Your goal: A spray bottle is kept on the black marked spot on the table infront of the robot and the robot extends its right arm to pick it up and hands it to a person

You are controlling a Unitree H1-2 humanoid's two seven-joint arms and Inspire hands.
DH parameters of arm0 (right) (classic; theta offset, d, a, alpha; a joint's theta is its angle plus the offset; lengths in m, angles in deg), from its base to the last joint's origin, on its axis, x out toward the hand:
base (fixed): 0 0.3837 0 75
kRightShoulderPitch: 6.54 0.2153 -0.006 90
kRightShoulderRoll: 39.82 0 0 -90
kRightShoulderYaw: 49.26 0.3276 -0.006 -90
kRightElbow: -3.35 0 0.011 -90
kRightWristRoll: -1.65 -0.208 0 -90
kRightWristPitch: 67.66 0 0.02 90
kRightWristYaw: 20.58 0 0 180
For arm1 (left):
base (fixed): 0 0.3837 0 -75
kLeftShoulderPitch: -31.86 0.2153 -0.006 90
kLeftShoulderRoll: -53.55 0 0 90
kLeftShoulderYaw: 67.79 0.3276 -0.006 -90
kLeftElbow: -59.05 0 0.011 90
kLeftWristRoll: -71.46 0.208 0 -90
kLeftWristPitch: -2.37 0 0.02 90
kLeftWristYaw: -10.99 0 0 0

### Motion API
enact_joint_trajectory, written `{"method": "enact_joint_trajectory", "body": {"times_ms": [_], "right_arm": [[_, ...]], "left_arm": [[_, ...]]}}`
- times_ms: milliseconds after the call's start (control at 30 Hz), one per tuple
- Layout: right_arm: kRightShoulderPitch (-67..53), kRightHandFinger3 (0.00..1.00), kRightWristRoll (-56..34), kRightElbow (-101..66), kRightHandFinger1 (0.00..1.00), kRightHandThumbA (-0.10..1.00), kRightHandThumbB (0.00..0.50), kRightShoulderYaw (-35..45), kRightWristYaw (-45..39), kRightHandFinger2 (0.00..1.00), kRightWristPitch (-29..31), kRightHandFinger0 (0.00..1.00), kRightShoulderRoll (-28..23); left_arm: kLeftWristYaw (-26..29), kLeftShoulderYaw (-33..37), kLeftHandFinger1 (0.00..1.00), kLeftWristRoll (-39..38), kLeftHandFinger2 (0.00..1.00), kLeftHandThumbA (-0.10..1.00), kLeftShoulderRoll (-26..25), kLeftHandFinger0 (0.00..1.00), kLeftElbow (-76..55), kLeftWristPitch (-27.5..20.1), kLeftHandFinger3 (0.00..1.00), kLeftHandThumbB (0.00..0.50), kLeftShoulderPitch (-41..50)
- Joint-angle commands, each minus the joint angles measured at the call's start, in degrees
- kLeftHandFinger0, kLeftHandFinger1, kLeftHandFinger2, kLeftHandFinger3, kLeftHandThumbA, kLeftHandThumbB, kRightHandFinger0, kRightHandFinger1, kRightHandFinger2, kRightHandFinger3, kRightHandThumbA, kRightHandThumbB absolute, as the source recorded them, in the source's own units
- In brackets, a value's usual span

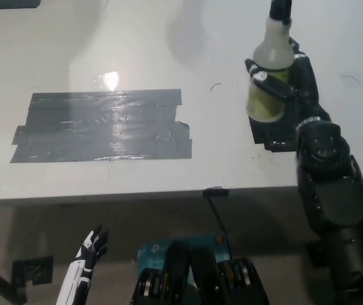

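Head view: right hand (289, 79) grips spray bottle (270, 70) above black patch (271, 135)

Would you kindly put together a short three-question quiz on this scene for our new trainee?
1. True or false: the black right hand is closed around the spray bottle.
2. Where is the white left hand? A) on the grey tape patch B) low, below the table edge C) on the bottle
3. Fill in: the small black marked spot lies on the robot's ____ side of the table.

Key: 1 true; 2 B; 3 right
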Motion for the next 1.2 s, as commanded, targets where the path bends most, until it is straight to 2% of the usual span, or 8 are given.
{"method": "enact_joint_trajectory", "body": {"times_ms": [0, 100, 700, 833, 967, 1000, 1033, 1167], "right_arm": [[5.6, 0.96, -9.1, -7.0, 0.64, -0.1, 0.132, 2.7, -4.2, 0.98, -7.5, 0.13, 3.7], [6.4, 0.89, -11.0, -6.5, 0.56, -0.1, 0.153, 3.0, -6.0, 0.95, -9.9, 0.0, 5.7], [5.2, 0.98, -11.0, 6.7, 0.48, -0.1, 0.176, -0.8, -10.9, 0.95, -10.6, 0.0, 10.5], [5.4, 1.0, -11.1, 7.7, 0.48, -0.1, 0.134, -1.6, -11.7, 0.95, -10.9, 0.0, 10.8], [5.3, 0.97, -12.3, 7.1, 0.49, -0.1, 0.198, -1.1, -11.9, 0.94, -11.8, 0.0, 10.8], [5.2, 1.0, -13.2, 6.0, 1.0, 0.28, 0.336, -1.8, -14.6, 1.0, -13.7, 0.56, 9.7], [4.4, 1.0, -14.2, 4.1, 1.0, 0.47, 0.4, -3.3, -18.4, 1.0, -15.7, 1.0, 8.2], [2.2, 1.0, -14.5, 0.1, 1.0, 0.53, 0.495, -5.4, -22.1, 1.0, -13.4, 1.0, 5.8]], "left_arm": [[-0.8, 0.3, 1.0, 0.1, 1.0, 1.0, -0.5, 1.0, -1.9, -0.8, 1.0, 0.351, -0.2], [-0.7, 0.3, 1.0, 0.4, 1.0, 1.0, -0.6, 1.0, -2.0, -0.6, 1.0, 0.353, -0.3], [-0.8, 0.6, 1.0, 1.3, 1.0, 1.0, -1.0, 1.0, -2.6, 0.5, 1.0, 0.37, -1.1], [-0.7, 0.6, 1.0, 1.5, 1.0, 1.0, -1.1, 1.0, -2.3, 0.3, 1.0, 0.369, -1.0], [-0.9, 0.7, 1.0, 1.8, 1.0, 1.0, -1.1, 1.0, -2.8, 0.9, 1.0, 0.374, -0.9], [-0.9, 0.7, 1.0, 1.7, 1.0, 1.0, -1.1, 1.0, -2.8, 1.1, 1.0, 0.378, -0.9], [-0.9, 0.8, 1.0, 1.6, 1.0, 1.0, -1.0, 1.0, -2.9, 1.0, 1.0, 0.378, -0.7], [-0.9, 0.8, 1.0, 1.5, 1.0, 1.0, -1.0, 1.0, -2.8, 1.1, 1.0, 0.38, -0.7]]}}
